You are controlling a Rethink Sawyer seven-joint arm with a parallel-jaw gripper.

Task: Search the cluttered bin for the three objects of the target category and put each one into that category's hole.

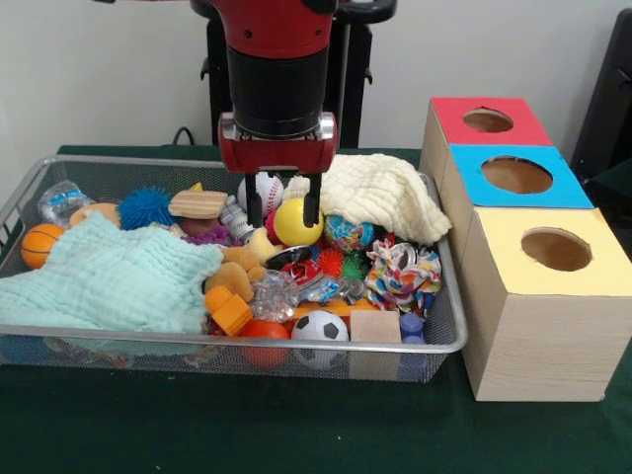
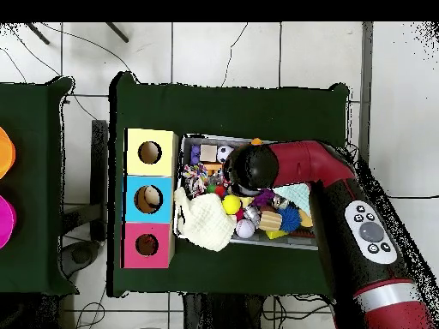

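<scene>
The silver wire mesh bin lies on the green table, full of toys. My gripper hangs open over the bin's middle, nearer its front wall. Its two black fingers reach down on either side of a yellow ball, with a white baseball just behind the finger on the left in the front view. I cannot tell whether the fingers touch either ball. Three wooden boxes with round holes stand to the right: red top, blue top, yellow top. In the overhead view the red arm covers the gripper.
A cream cloth drapes over the bin's back right corner and a mint cloth covers the front left. A soccer ball, wooden block, rope toy, blue spiky ball and small basketball lie among the clutter.
</scene>
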